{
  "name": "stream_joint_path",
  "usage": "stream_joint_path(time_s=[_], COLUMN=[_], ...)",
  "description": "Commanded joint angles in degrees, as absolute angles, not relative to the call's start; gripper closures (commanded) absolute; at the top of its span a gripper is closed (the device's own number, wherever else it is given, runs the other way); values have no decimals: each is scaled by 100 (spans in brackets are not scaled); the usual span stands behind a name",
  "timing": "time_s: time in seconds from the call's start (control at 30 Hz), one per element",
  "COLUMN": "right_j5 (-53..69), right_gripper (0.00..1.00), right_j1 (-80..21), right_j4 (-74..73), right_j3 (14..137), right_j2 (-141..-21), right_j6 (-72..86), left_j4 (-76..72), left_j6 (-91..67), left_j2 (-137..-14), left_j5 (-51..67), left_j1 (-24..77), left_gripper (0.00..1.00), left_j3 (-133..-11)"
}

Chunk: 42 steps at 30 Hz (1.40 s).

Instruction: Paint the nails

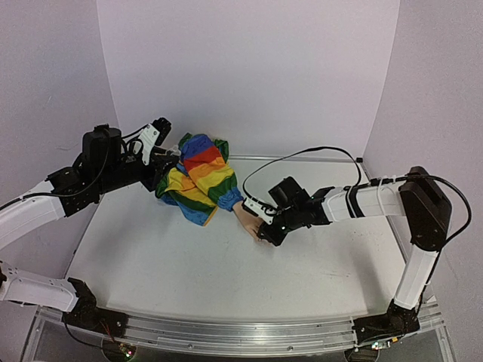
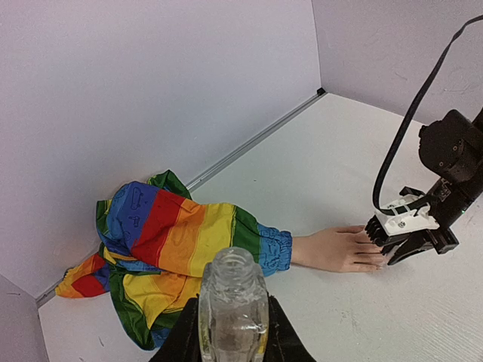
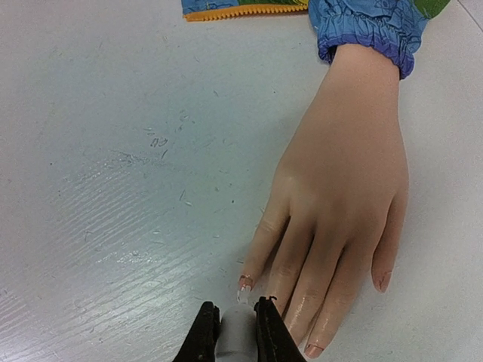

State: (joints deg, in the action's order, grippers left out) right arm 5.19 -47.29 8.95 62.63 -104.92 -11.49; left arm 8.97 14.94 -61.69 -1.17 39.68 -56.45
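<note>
A peach mannequin hand [image 3: 343, 181] lies palm down on the table, its rainbow-striped sleeve [image 1: 200, 177] bunched at the back left. Its nails [image 3: 246, 282] are tiny and pale at the fingertips. My right gripper [image 3: 237, 332] is shut on a grey-white brush cap [image 3: 237, 339], and the brush tip touches the nail of the leftmost finger. It shows over the fingers in the top view [image 1: 272, 230]. My left gripper [image 2: 232, 332] is shut on a small clear bottle [image 2: 232, 302] with its neck open, held near the sleeve at the back left [image 1: 155, 154].
White walls close the table at the back and both sides. A metal rail [image 1: 241, 332] runs along the near edge. The right arm's black cable [image 1: 302, 154] loops above the table behind the hand.
</note>
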Motion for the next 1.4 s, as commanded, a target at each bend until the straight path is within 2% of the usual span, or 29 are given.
stream_joint_path(time_s=[0.0,1.37], right_j5=[439,321], right_gripper=[100,100], right_j1=[-4759,-4761], right_j4=[913,923], right_j3=[6469,6400], right_j2=[-10560,-10697], right_j6=[-1099,-1090], left_j4=[565,570], left_j6=[1436,1432], left_j2=[-6102,-6153], left_j5=[-70,-36], left_j1=[3949,3947], left_gripper=[100,100], left_j3=[-5695,-5730])
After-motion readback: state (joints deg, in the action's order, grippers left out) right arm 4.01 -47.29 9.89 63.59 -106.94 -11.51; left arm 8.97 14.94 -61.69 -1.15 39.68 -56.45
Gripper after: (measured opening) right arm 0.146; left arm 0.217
